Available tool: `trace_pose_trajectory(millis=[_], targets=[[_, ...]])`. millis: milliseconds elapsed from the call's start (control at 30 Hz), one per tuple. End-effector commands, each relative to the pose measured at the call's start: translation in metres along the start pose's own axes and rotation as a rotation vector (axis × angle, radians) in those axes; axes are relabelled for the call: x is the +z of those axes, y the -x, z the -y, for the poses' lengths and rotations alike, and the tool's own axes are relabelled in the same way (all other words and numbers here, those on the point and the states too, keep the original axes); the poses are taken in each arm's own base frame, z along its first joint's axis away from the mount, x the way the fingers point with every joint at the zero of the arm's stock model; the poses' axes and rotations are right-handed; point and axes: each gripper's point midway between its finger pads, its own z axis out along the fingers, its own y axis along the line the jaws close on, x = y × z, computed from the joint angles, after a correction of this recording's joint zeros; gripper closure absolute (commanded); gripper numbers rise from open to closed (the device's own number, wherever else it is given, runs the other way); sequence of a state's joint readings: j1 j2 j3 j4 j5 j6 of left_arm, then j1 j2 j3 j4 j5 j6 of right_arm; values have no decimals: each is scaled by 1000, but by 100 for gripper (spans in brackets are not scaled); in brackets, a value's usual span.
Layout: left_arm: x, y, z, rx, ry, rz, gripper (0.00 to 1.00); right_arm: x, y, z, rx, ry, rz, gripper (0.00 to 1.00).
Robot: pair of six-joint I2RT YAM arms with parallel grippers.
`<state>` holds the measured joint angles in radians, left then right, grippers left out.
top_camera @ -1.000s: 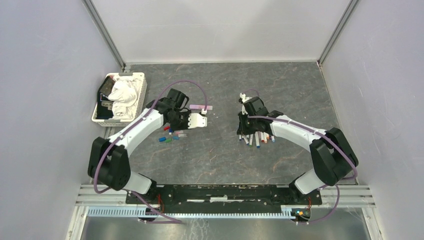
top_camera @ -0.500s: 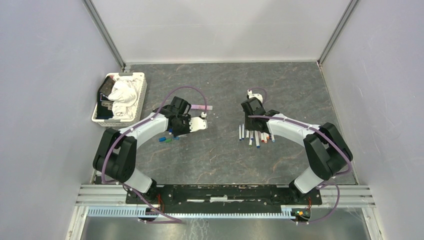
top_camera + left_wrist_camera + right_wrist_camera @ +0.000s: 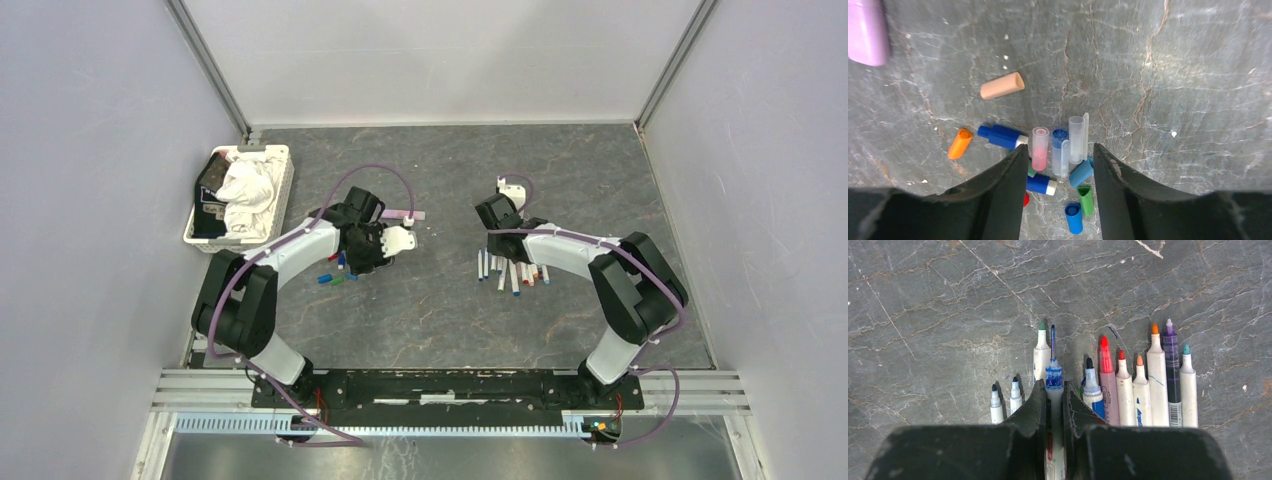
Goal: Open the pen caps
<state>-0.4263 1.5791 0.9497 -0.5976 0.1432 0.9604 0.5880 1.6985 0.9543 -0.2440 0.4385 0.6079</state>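
Observation:
The pen caps (image 3: pixel 1060 152) lie in a loose pile on the table: blue, green (image 3: pixel 1086 199), orange (image 3: pixel 959 143), peach (image 3: pixel 1002 85), red, and clear ones. The pile also shows in the top view (image 3: pixel 338 274). My left gripper (image 3: pixel 1059 154) hangs open and empty just above the pile; in the top view it (image 3: pixel 385 243) is at the pile's right edge. My right gripper (image 3: pixel 1053 390) is shut on a white pen with a bare blue tip (image 3: pixel 1053 376), held above a row of uncapped pens (image 3: pixel 1140 390). In the top view it (image 3: pixel 497 218) is just beyond that row (image 3: pixel 512 272).
A lilac object (image 3: pixel 402 214) lies just beyond the left gripper; its end shows in the left wrist view (image 3: pixel 868 32). A white basket (image 3: pixel 284 185) with a cloth stands at the back left. Grey walls enclose the table.
My right gripper has drawn back from over the pen row toward the far side, with the pen in it. My left gripper has moved down toward the caps.

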Motion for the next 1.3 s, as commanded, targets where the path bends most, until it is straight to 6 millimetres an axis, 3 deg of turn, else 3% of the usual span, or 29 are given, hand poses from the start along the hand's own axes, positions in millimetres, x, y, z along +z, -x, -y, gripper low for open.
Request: trace_pose_trajectory(millis=[0,67,133,333,367,400,567,900,1000,1267], targets=[[-32,32,-12,-63,4,103,42,5,2,5,26,-47,21,95],[-44,40,-11,-68,-14,131,40,4,-1,6,28,-44,16,95],[-58,49,-11,-66,-20,165,28,2,-3,7,30,-37,16,95],[-97,69,-22,-78,15,224,22,-12,-3,0,51,52,33,95],[-104,71,-24,-81,20,227,3,-15,-2,0,54,63,38,95],[-108,72,-26,-87,28,229,0,-16,-3,0,58,70,41,95],[-126,77,-32,-109,55,242,0,-22,3,-1,63,82,58,90],[-138,83,-35,-125,78,261,0,-15,-13,2,53,63,3,72],[-142,84,-39,-127,91,265,0,-21,-6,1,51,72,18,67],[-153,87,-47,-132,130,280,0,-47,34,-11,65,137,105,66]])
